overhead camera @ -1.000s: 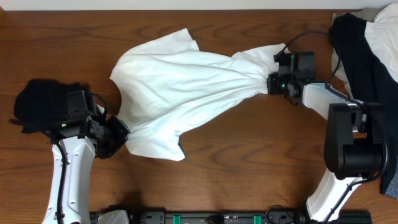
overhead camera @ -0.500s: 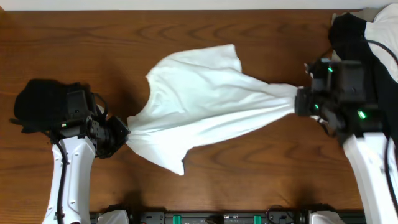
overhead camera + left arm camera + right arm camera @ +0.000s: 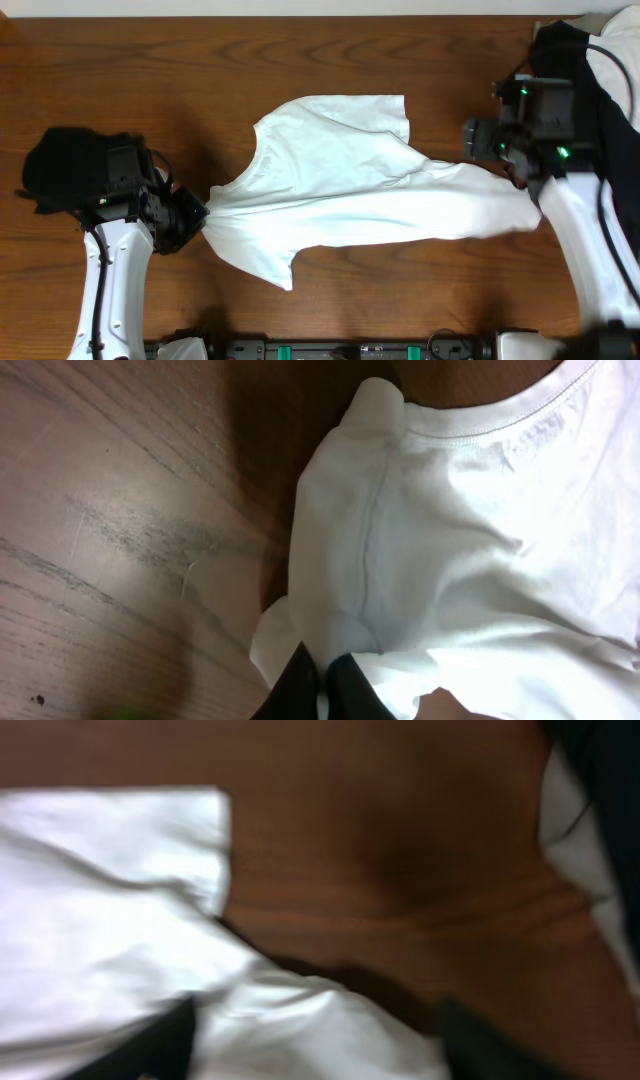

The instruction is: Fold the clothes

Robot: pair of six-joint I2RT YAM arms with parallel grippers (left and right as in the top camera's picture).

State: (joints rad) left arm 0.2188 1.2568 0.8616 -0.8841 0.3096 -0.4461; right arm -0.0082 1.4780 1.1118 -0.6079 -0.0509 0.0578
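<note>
The clothes, a plain white T-shirt (image 3: 350,180), lie stretched out from left to right across the wooden table. My left gripper (image 3: 200,215) is shut on the shirt's bunched left end, and the left wrist view shows its dark fingertips (image 3: 300,680) pinching a fold below the collar seam (image 3: 480,430). My right gripper (image 3: 478,140) hovers open over the shirt's right part. In the blurred right wrist view its gripper (image 3: 320,1040) has the two fingers spread wide with loose white cloth (image 3: 300,1020) between them. The shirt's right end (image 3: 520,215) rests on the table beside the right arm.
A small black folded garment (image 3: 60,165) sits at the far left, right behind the left arm. A large black garment heaped with pale cloth (image 3: 595,70) fills the back right corner, close to the right arm. Bare wood (image 3: 400,290) shows in front of the shirt.
The right gripper pulled the shirt's end rightward, stretching it out, then opened and let go; the freed end dropped onto the table. The left gripper stayed put, still shut.
</note>
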